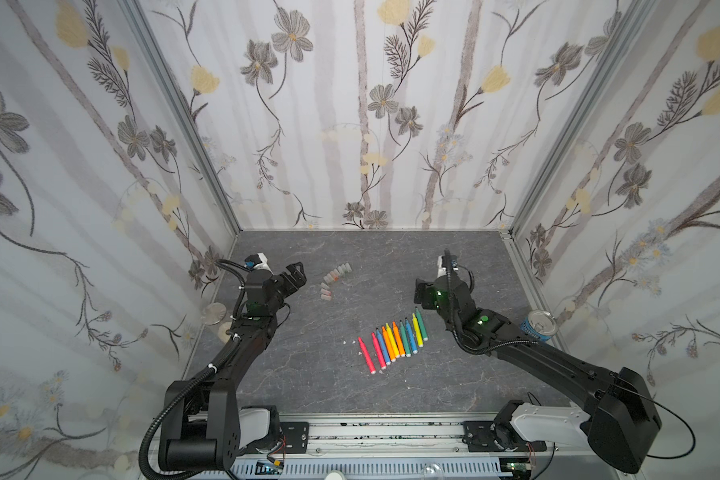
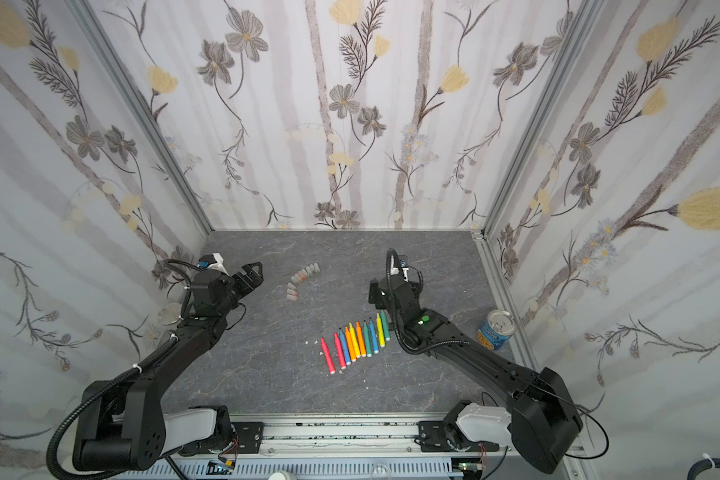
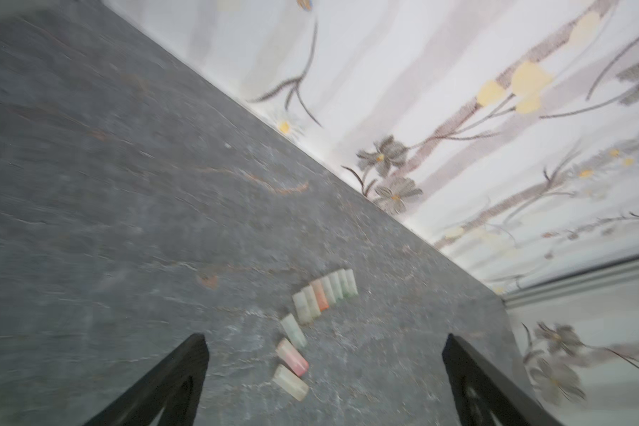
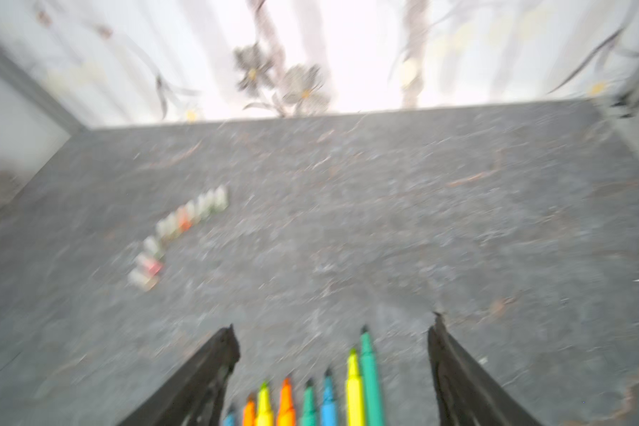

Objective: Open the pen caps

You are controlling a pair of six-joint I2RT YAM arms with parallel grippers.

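Observation:
Several translucent pen caps (image 1: 336,277) (image 2: 302,279) lie loose in a curved line on the grey table, left of the middle; a few are tinted orange or pink. In the left wrist view the pen caps (image 3: 323,295) lie ahead of the wide-apart fingers. My left gripper (image 1: 298,272) (image 2: 256,271) (image 3: 325,336) hangs open and empty just left of them. Several uncapped pens (image 1: 393,340) (image 2: 356,338) (image 4: 353,391) lie side by side, tips toward the back wall. My right gripper (image 1: 419,293) (image 2: 374,293) (image 4: 333,321) is open and empty above the tips of the green and yellow pens.
A blue tin can (image 1: 539,326) (image 2: 495,328) stands by the right wall, close to the right arm. A clear round thing (image 1: 213,313) (image 2: 169,314) rests at the left wall. Tiny white bits (image 1: 348,341) lie left of the pens. Patterned walls close three sides.

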